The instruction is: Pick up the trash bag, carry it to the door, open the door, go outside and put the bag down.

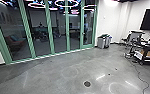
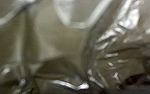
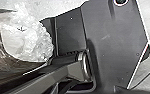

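Trash bag (image 2: 111,47) close before the left tool

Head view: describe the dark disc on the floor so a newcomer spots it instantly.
Start at the green-framed glass wall, then follow the grey floor toward the camera. The disc lies low in the picture, right of centre, left of the long dark cable. It's round and far bigger than the dark specks beyond it.

In the right wrist view, we record the robot's dark plate (image 3: 113,47), a jointed bar (image 3: 51,76) slanting beside it.
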